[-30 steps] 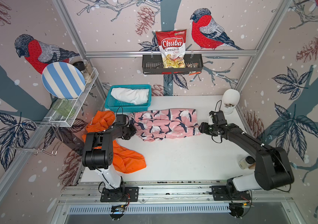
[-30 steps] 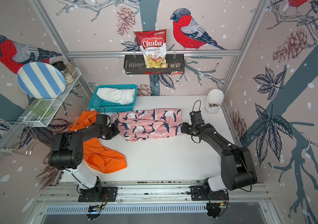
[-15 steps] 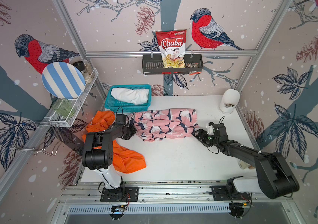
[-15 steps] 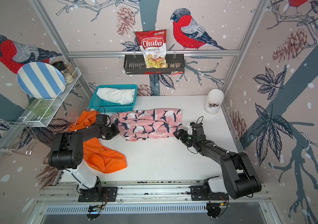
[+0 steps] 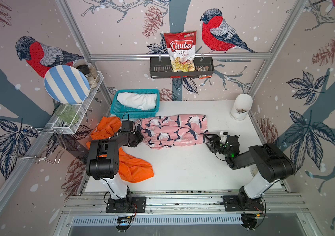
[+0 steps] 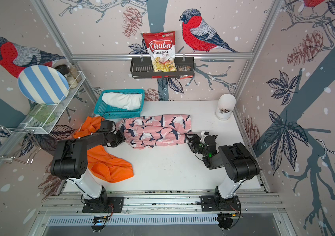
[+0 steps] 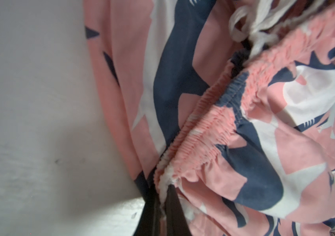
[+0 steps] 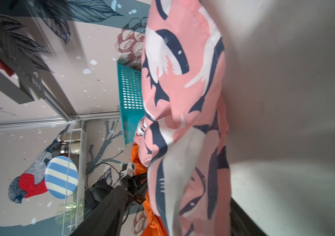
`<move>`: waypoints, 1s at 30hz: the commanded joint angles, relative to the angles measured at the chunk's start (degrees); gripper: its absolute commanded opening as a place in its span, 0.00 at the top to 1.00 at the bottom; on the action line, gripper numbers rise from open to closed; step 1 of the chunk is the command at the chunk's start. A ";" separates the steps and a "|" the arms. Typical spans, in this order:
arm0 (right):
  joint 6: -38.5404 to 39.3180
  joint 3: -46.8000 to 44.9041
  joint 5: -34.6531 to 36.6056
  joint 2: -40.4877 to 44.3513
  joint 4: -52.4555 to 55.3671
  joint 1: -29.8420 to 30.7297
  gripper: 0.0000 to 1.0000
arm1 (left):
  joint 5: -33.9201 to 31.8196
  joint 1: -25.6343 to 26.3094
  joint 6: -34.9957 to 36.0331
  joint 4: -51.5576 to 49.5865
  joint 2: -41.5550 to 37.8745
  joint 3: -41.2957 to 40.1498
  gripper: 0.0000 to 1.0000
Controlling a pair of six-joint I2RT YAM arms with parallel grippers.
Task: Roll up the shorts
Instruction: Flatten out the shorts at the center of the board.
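Left claw: your left claw [image 5: 139,136] is clamped tight on the gathered waistband of the pink shark-print shorts [image 5: 172,130]; in the left wrist view the elastic runs down between the dark fingers [image 7: 173,212].
Right claw: your right claw [image 5: 206,138] stands wide at the leg-hem end of the same pair; in the right wrist view a finger [image 8: 105,214] sits on each side of the fabric, which hangs between them unpinched.
Pink shorts: stretched out flat across the counter [image 5: 183,167] towards its back edge; waistband towards the left edge, hems towards the right; just in front of the teal basket [image 5: 134,112].
White shorts: the white shorts [image 5: 135,100] lie bundled inside that basket, in the counter's back left corner.
Orange shorts: the orange shorts [image 5: 133,167] lie crumpled along the left edge, partly under your left arm.
Other: a white jar [image 5: 241,106] stands near the back right corner, well apart from the shorts.
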State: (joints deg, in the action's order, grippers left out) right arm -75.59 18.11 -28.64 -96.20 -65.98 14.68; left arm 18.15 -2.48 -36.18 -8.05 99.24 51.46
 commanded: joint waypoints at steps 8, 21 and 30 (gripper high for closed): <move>-1.21 0.22 1.21 5.77 -4.32 -0.17 0.44 | 0.01 -0.42 -0.02 -0.74 -0.73 0.48 1.00; 6.86 4.77 1.30 11.15 10.52 0.17 0.88 | 0.89 -0.42 -0.27 -0.57 -1.08 0.41 1.00; 8.65 8.88 -0.16 13.88 15.17 0.05 1.00 | 1.68 -0.42 -0.93 -1.79 -5.66 1.30 1.00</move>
State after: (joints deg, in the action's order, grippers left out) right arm -69.43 25.50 -27.94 -84.33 -53.71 14.76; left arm 18.94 -2.66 -36.69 -9.34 95.72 51.90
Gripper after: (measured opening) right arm 0.057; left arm 0.071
